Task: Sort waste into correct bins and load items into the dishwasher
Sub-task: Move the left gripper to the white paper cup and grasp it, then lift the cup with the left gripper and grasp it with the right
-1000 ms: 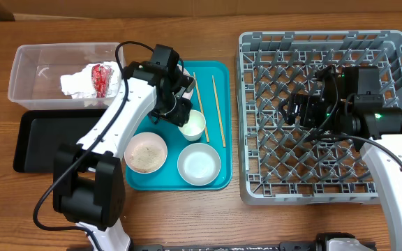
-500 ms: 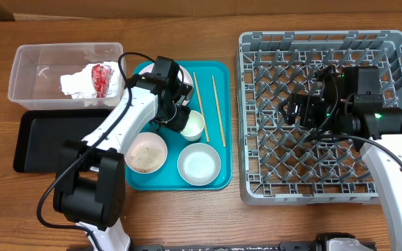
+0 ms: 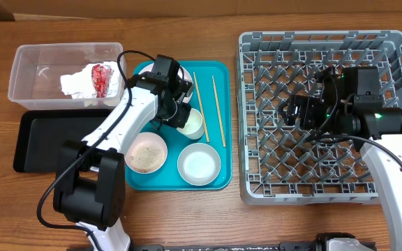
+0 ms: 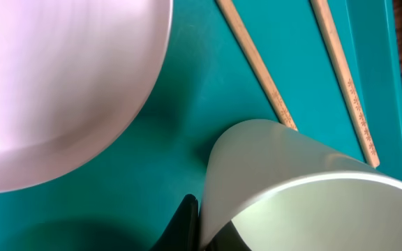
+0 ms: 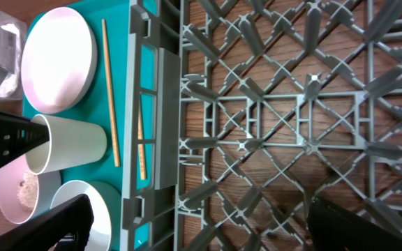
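Observation:
My left gripper is shut on the wall of the small white cup, one finger inside and one outside. The cup sits tilted on the teal tray. The large plate lies behind it, and two wooden chopsticks lie to the right. A bowl with rice-like crumbs and a small bowl sit at the tray's front. The napkin and red scrap lie in the clear tub. My right gripper hangs open over the grey dish rack.
The black tray lies in front of the clear tub, left of the teal tray. In the right wrist view the rack's left wall stands between my right gripper and the teal tray. Bare wooden table surrounds everything.
My left gripper has moved down onto the small cup and closed on its wall. The right arm has not moved.

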You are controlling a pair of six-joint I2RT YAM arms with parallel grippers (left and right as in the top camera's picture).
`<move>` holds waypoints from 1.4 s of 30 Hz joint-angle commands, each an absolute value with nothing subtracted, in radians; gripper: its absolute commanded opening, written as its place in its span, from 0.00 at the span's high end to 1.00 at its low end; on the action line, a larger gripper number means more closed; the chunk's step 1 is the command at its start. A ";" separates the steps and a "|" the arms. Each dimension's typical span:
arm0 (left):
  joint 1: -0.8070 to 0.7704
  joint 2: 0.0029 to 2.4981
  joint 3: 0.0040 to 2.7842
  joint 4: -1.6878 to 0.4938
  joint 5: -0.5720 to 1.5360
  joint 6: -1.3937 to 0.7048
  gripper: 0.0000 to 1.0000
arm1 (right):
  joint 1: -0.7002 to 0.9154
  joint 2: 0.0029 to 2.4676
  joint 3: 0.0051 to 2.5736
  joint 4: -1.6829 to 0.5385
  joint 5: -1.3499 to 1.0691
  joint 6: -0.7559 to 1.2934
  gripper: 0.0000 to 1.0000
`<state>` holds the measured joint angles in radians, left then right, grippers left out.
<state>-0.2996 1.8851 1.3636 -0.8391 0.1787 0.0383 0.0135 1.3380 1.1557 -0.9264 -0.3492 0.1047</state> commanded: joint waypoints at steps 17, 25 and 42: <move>0.021 1.892 1.711 -1.088 1.418 -0.021 0.96 | 0.231 1.420 1.177 -0.366 -0.857 0.323 0.00; -0.004 1.892 1.711 -1.187 1.463 0.051 0.96 | 0.254 1.521 1.177 -0.103 -1.061 0.323 0.04; -0.112 1.892 1.711 -1.254 1.410 0.105 0.96 | 0.307 1.521 1.177 0.042 -1.128 0.368 0.26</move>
<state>-0.1051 1.8988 1.6962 -1.2575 1.3884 0.0818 0.2893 1.5272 1.1595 0.0410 -1.1206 0.3687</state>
